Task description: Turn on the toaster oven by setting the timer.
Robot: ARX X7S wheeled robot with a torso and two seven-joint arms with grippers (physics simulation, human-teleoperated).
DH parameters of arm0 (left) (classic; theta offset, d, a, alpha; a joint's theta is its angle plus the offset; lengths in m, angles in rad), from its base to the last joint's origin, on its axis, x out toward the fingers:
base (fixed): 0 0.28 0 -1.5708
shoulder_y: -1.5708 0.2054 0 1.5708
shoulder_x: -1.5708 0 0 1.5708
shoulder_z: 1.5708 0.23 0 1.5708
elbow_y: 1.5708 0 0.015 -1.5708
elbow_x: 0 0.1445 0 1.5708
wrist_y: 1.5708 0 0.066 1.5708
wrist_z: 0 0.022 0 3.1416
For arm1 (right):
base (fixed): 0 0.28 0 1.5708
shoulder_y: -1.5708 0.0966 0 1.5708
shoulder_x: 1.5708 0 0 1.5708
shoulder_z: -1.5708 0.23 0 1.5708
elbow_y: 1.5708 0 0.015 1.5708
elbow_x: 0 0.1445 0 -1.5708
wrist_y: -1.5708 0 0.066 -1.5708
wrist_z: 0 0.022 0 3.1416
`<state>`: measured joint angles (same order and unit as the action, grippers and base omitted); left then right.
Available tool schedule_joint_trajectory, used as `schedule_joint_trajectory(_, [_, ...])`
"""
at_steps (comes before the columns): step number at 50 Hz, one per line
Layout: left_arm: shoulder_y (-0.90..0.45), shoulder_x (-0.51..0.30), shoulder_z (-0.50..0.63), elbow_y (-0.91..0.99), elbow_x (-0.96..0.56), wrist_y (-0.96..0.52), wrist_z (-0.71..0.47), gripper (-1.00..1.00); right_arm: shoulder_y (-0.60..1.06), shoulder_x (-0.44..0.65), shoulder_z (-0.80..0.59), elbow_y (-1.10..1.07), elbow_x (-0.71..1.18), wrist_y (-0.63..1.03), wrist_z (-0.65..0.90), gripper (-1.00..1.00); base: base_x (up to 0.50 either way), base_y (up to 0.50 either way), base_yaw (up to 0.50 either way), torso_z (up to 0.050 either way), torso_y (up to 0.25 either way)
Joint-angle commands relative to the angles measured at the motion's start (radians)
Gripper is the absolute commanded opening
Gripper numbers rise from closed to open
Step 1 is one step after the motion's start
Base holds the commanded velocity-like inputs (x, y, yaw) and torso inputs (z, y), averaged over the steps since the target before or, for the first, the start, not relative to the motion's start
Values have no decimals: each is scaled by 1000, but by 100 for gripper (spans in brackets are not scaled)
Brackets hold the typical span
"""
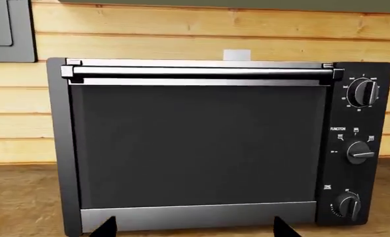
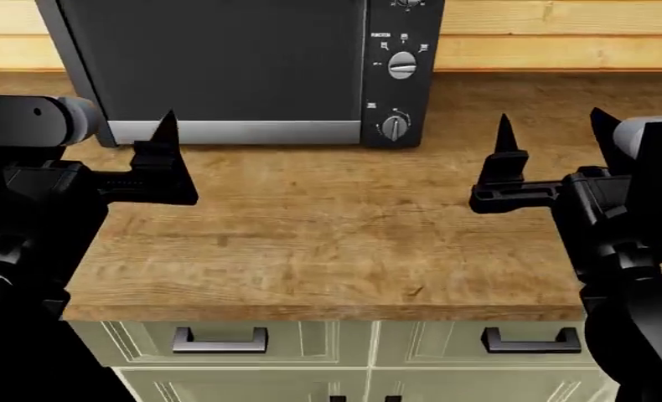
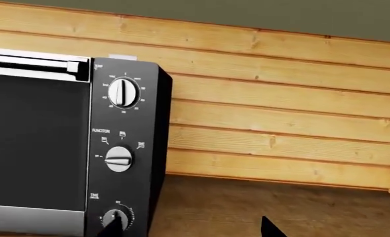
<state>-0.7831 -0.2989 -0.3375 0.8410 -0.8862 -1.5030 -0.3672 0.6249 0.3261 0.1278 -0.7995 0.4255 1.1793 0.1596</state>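
The toaster oven (image 1: pixel 195 148) stands at the back of the counter, door shut; it also shows in the head view (image 2: pixel 219 59) and the right wrist view (image 3: pixel 37 148). The timer (image 1: pixel 348 205) is the lowest of three knobs, labelled "TIME", and shows in the head view (image 2: pixel 395 127) and the right wrist view (image 3: pixel 116 217). My left gripper (image 2: pixel 124 134) is open and empty, facing the door from a distance (image 1: pixel 195 229). My right gripper (image 2: pixel 549 126) is open and empty, to the right of the knob panel and short of it (image 3: pixel 189 228).
The wooden countertop (image 2: pixel 331 234) lies between my grippers and the oven. Above the timer are the "FUNCTION" knob (image 1: pixel 360 152) and a top knob (image 1: pixel 363 92). A plank wall (image 3: pixel 281 113) stands behind. Drawers (image 2: pixel 219 339) sit below the counter's front edge.
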Motion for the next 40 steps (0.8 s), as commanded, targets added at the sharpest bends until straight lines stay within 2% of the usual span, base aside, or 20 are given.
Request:
schedule_joint_trajectory(1, [2, -9, 0, -6, -28, 11, -21, 100, 0, 2, -4, 3, 3, -9, 3, 100, 500, 0, 0, 0, 0])
schedule_joint_trajectory(12, [7, -18, 6, -15, -46, 27, -39, 100, -11, 8, -12, -6, 2, -6, 15, 100, 500, 0, 0, 0, 1])
schedule_joint_trajectory(26, [6, -28, 18, -28, -63, 45, -62, 100, 12, 13, -12, -12, 9, 23, 30, 100, 0, 0, 0, 0, 1])
schedule_joint_trajectory(30, [-56, -15, -52, -17, -148, -48, -116, 100, 53, 15, -2, -40, 36, 129, 44, 100, 0, 0, 0, 0, 0])
schedule_joint_trajectory(34, [-70, -115, -116, -39, -431, -63, -310, 100, 151, -13, 49, -92, 100, 364, 55, 100, 0, 0, 0, 0, 0])
schedule_joint_trajectory(37, [-76, -177, -124, -55, -523, -50, -380, 100, 179, 39, 100, -29, 441, 390, 298, 100, 0, 0, 0, 0, 0])
schedule_joint_trajectory(39, [-75, -218, -133, -62, -579, -47, -420, 100, 200, 85, 117, 34, 741, 390, 548, 100, 0, 0, 0, 0, 0])
schedule_joint_trajectory(40, [-73, -230, -134, -63, -607, -42, -440, 100, 207, 99, 115, 51, 832, 388, 616, 100, 0, 0, 0, 0, 0])
